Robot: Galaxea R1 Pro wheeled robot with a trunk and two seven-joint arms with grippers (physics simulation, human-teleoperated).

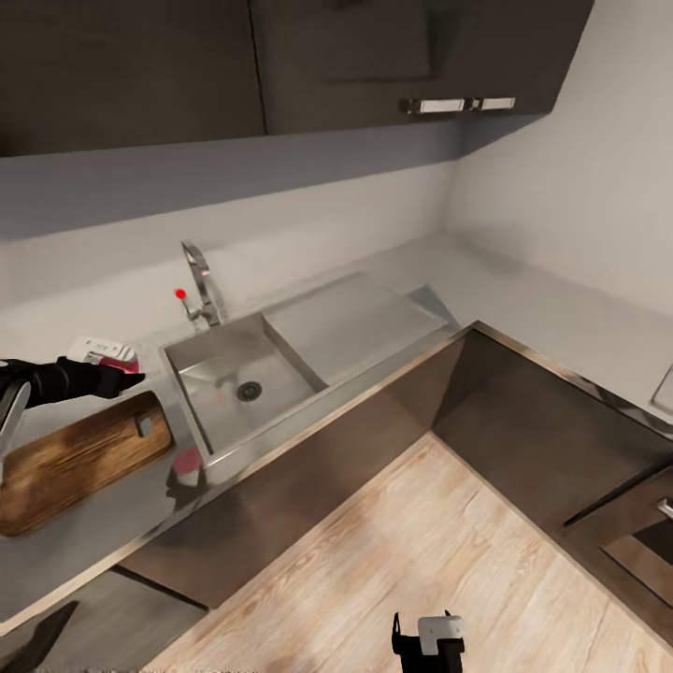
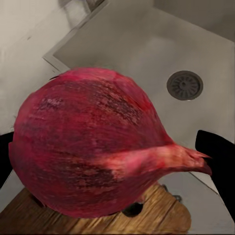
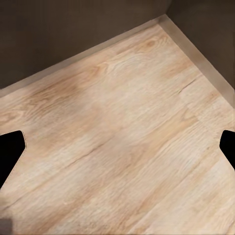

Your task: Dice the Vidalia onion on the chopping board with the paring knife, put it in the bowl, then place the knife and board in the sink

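I have the Vidalia onion out of the sink, grasped in my left gripper above the sink-side end of the chopping board on the desk; dicing, bowling and putting knife and board away are, I judge, all left. My right gripper hangs released over the wooden floor.

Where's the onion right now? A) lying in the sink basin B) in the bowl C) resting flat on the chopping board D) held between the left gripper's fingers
D: in the left wrist view the Vidalia onion sits between the left gripper's dark fingers, above the chopping board and sink.
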